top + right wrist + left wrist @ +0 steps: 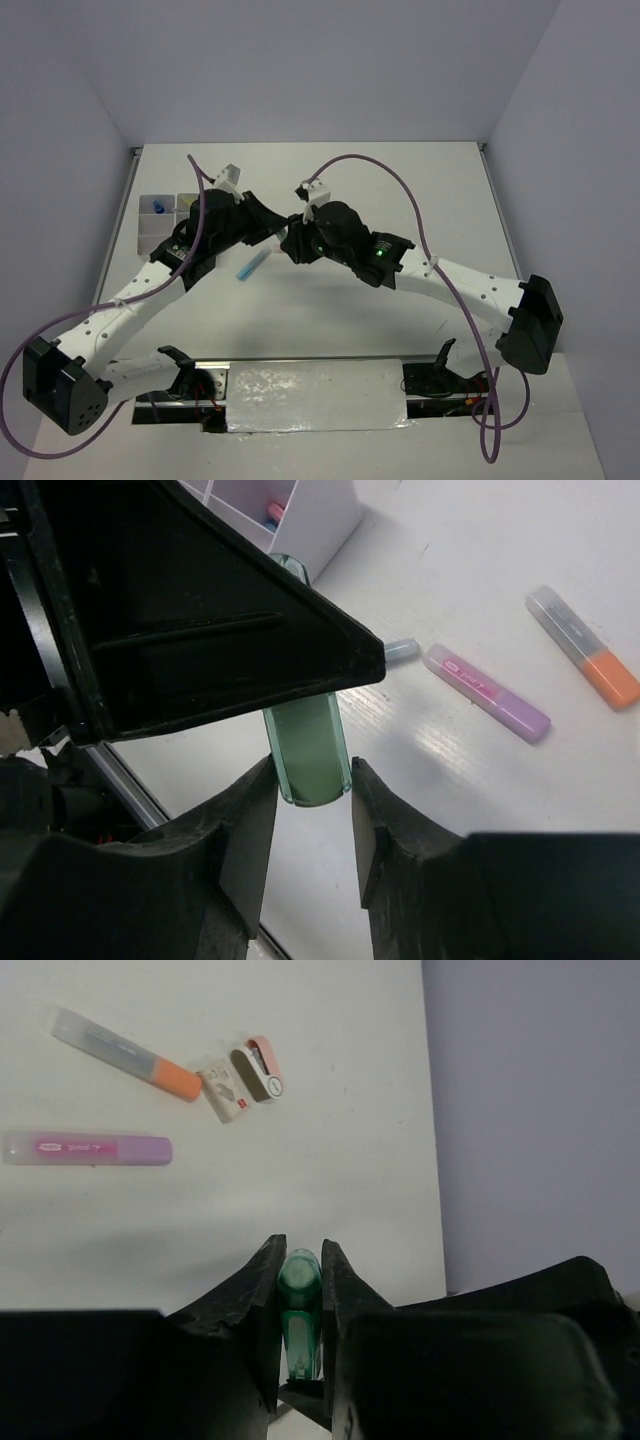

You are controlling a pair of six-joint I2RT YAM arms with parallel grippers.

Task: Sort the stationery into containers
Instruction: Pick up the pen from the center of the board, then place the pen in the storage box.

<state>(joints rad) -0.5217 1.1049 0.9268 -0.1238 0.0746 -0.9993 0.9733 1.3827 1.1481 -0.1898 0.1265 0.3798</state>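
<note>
**Marker of translucent green plastic [299, 1310] gripped in mid-air**

The left fingers [262, 1290] clamp the green marker above the middle of the white counter [330, 1160]. The right fingers [248, 830] flank its free end narrowly. Whether they touch it, I cannot tell. On the counter lie a pink-purple marker [487, 693] and an orange-tipped marker [585, 660], side by side. The white six-compartment plastic organizer [325, 520] stands at the far left, well apart.
</note>
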